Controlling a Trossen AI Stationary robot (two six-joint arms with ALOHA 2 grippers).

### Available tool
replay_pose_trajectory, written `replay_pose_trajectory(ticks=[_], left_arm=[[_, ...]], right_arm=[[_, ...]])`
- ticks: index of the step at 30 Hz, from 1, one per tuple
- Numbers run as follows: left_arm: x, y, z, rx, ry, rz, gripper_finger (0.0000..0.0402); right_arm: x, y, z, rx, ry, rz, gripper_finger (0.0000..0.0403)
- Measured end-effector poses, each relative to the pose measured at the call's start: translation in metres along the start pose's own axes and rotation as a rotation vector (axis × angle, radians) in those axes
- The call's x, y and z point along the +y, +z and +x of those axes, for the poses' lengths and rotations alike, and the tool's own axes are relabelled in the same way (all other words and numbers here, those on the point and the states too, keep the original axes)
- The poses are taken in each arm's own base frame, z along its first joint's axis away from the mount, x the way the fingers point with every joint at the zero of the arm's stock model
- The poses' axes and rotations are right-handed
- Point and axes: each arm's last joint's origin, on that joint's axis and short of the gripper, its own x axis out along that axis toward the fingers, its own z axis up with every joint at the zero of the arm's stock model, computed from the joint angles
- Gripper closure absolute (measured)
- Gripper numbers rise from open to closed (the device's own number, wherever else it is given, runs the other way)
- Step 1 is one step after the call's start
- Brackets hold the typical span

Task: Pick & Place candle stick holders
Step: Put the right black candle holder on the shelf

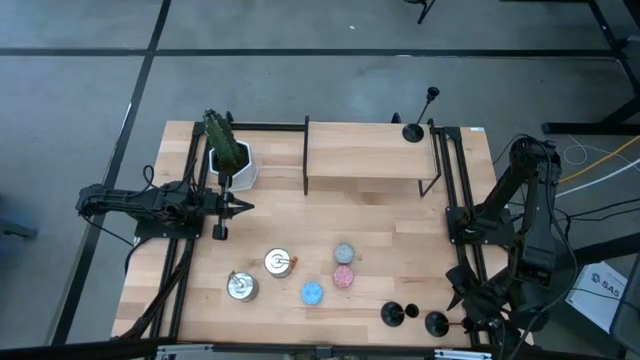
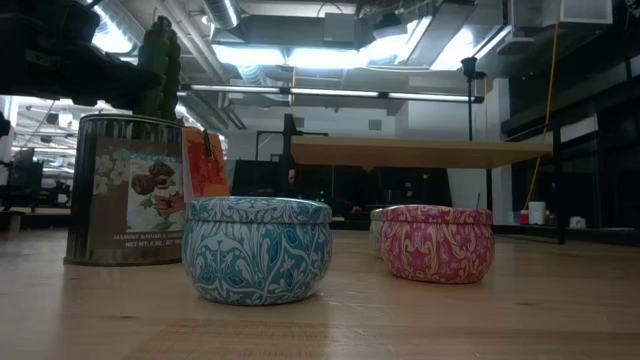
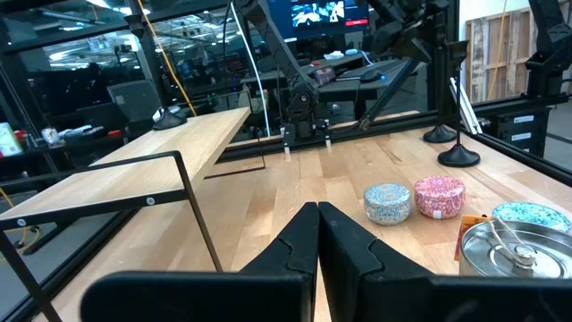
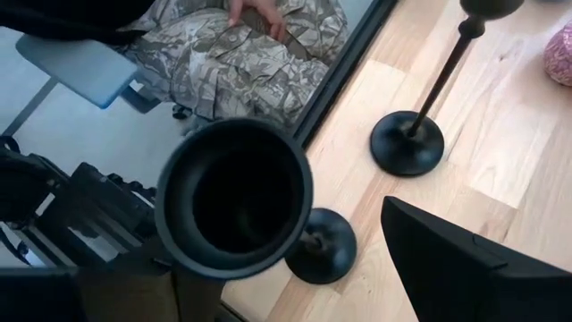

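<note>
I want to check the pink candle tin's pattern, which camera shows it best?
The low view: the pink tin sits close, side-on, its pattern clear. The high view shows only its top; the left wrist view shows it farther off; the right wrist view catches just an edge.

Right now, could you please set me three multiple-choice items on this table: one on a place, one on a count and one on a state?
1. Where does the lone candle stick holder stand?
A. on the raised shelf
B. beside the potted plant
C. between the silver tins

2. How many small coloured candles lie mid-table?
A. one
B. three
C. six

3. How is the left end effector?
A. shut and empty
B. wide open
C. gripping a tin

Answers:
1 A: its base sits at the shelf's right end.
2 B: grey candle, pink candle and blue candle.
3 A: its fingers meet with nothing between.
</note>
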Motion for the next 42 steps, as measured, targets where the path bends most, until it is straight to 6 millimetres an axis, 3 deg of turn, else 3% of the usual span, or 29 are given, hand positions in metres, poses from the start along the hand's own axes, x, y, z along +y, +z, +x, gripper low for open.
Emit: replay_pose_trajectory(ticks=[36, 42], left_arm=[[0.0000, 0.0001, 0.0000, 0.000, 0.000, 0.000, 0.0398], [0.0000, 0.0001, 0.0000, 0.000, 0.000, 0.000, 0.0398]], right_arm=[[0.0053, 0.0083, -0.0005, -0.101, 0.033, 0.056, 0.0122], [0.0054, 0.0084, -0.0005, -0.102, 0.033, 0.056, 0.0169]])
